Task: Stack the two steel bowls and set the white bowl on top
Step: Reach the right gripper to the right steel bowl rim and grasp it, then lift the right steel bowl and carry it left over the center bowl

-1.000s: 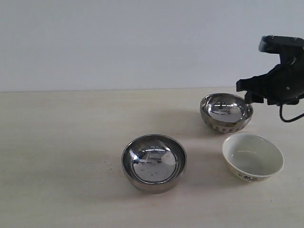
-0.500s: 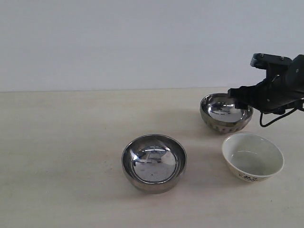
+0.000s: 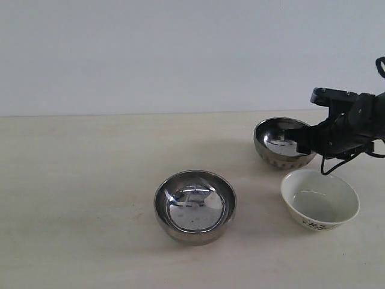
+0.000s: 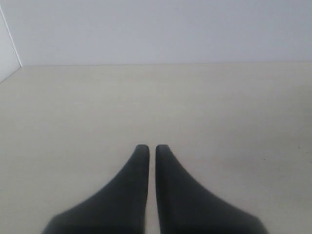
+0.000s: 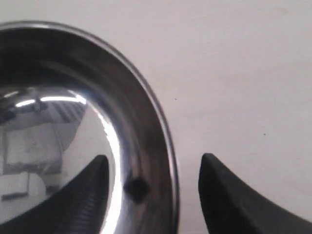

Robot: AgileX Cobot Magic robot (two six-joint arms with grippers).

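The smooth steel bowl [image 3: 195,205] sits mid-table toward the front. Behind it to the right stands the dimpled steel bowl [image 3: 283,142], and the white bowl [image 3: 319,199] with its dark floral mark rests just in front of that. My right gripper [image 3: 308,139] is open and straddles the right rim of the dimpled steel bowl [image 5: 87,122]: one finger is inside, the other outside, right gripper [image 5: 154,163]. My left gripper [image 4: 152,147] is shut over bare tabletop and holds nothing; it does not show in the exterior view.
The pale wooden table [image 3: 78,180] runs back to a plain white wall [image 3: 150,54]. The white bowl lies close beneath my right arm [image 3: 352,120] and its dangling cable.
My right gripper has come down and leftward from beside the dimpled bowl onto its right rim, fingers now either side of the wall. The bowls have stayed put.
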